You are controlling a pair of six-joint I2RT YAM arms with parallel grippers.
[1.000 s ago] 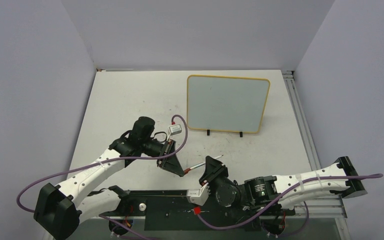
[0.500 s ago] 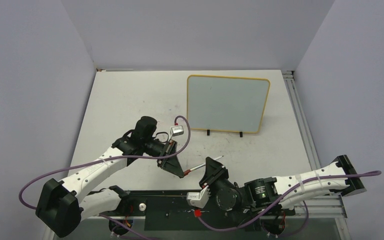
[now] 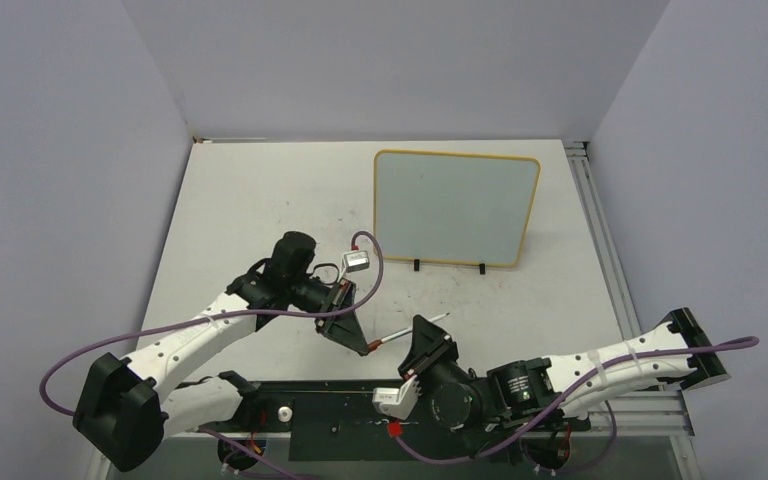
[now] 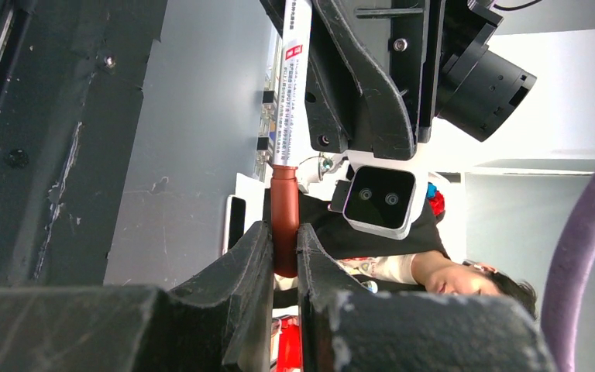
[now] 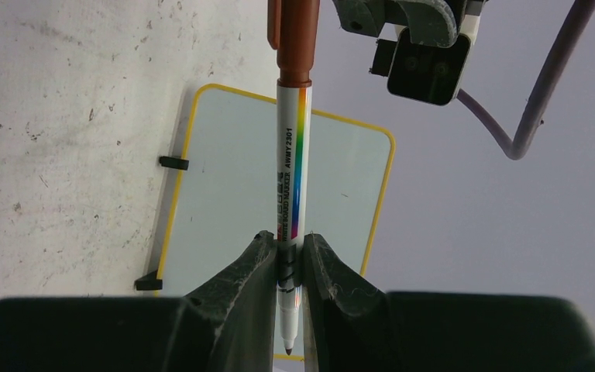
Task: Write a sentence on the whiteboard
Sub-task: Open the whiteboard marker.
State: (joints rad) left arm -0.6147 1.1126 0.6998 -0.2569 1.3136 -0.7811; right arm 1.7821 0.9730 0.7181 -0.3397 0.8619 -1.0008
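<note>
Right pincer [image 3: 423, 327] eased nearer, left arm [image 3: 210, 325] nudged right

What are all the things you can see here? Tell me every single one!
whiteboard: one, white with a yellow frame and two black feet, blank, standing at the table's far right.
marker: one, white barrel with a rainbow stripe, held in the air between both grippers.
marker cap: one, reddish-brown, on the marker's end.
table: one, white and scuffed, under everything.
purple cables: two, one along each arm.
left gripper: one, black, shut on the marker cap.
right gripper: one, black, shut on the marker.
</note>
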